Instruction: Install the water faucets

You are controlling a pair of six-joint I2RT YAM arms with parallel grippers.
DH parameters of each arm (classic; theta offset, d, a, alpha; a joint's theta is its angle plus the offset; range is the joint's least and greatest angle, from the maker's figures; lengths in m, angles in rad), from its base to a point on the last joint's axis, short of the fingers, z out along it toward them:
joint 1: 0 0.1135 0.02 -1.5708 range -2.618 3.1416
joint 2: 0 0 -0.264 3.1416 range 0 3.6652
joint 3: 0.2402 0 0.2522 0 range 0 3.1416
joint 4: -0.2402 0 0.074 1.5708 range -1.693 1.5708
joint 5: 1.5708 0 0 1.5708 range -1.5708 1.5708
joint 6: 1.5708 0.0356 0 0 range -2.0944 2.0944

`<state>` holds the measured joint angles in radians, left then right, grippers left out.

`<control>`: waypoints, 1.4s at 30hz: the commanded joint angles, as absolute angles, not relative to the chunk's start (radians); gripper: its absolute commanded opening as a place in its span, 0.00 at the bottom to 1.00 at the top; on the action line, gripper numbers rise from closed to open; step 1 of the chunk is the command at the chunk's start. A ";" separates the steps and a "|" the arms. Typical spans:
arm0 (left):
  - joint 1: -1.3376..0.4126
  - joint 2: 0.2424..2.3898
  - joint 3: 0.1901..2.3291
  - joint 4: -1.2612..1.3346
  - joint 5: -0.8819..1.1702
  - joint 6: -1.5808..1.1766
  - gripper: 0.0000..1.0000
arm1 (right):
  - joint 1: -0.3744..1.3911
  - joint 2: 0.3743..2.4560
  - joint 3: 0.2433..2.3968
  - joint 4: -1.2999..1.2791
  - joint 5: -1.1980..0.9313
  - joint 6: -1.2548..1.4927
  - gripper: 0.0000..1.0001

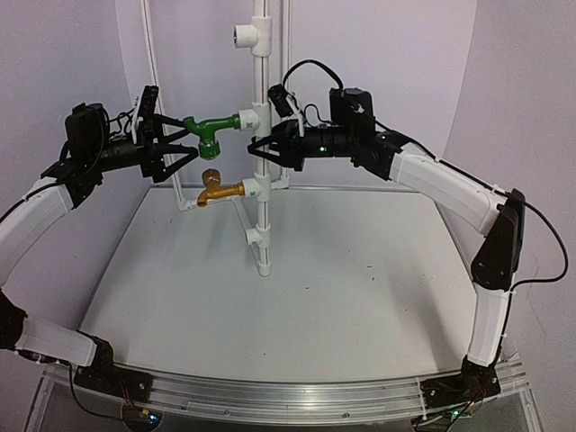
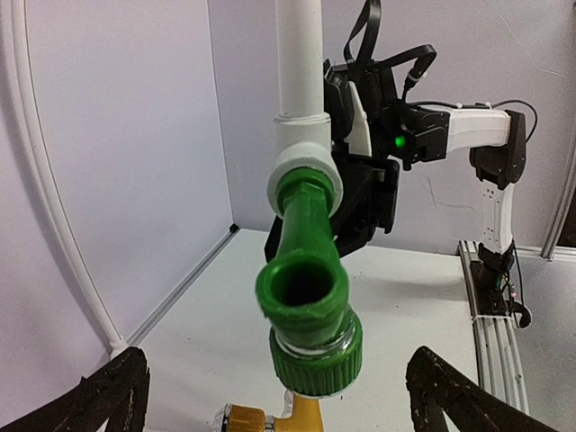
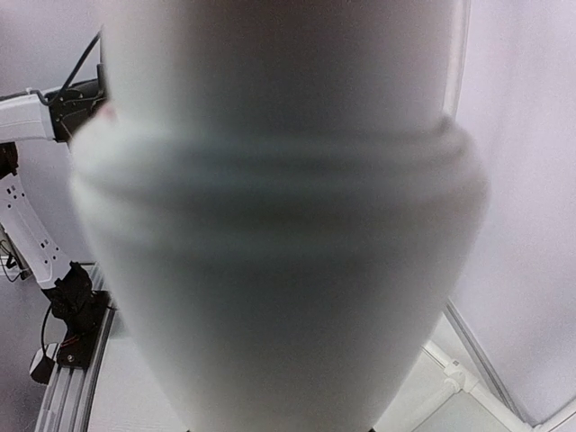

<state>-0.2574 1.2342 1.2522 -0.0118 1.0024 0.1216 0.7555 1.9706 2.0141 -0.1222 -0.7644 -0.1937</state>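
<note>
The left gripper hung with its fingers spread wide, just short of the green faucet, which was joined to a white T-fitting on the upright pipe. Its wrist view looked straight into the faucet's open end. The brass faucet sat on the fitting below. The right gripper was at the pipe. Its wrist view was mostly filled by the blurred white pipe, which it gripped.

Open tabletop right of and nearer than the upright pipe. Left of the pipe, blocked by green faucet above brass faucet; at the pipe's right, crowded by right pincer.
</note>
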 commanded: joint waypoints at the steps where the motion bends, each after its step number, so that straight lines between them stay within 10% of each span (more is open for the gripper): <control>1: -0.290 1.203 1.257 0.039 1.011 0.082 1.00 | 0.765 1.884 2.076 -0.240 -0.817 -0.129 0.00; 42: -0.360 1.268 1.174 0.128 0.775 0.030 0.95 | 0.807 1.742 1.877 -0.270 -0.835 -0.173 0.00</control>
<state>-0.3915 1.2407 1.1603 0.0619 0.8876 0.0802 0.7811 1.8373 1.8745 -0.1660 -0.7608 -0.2248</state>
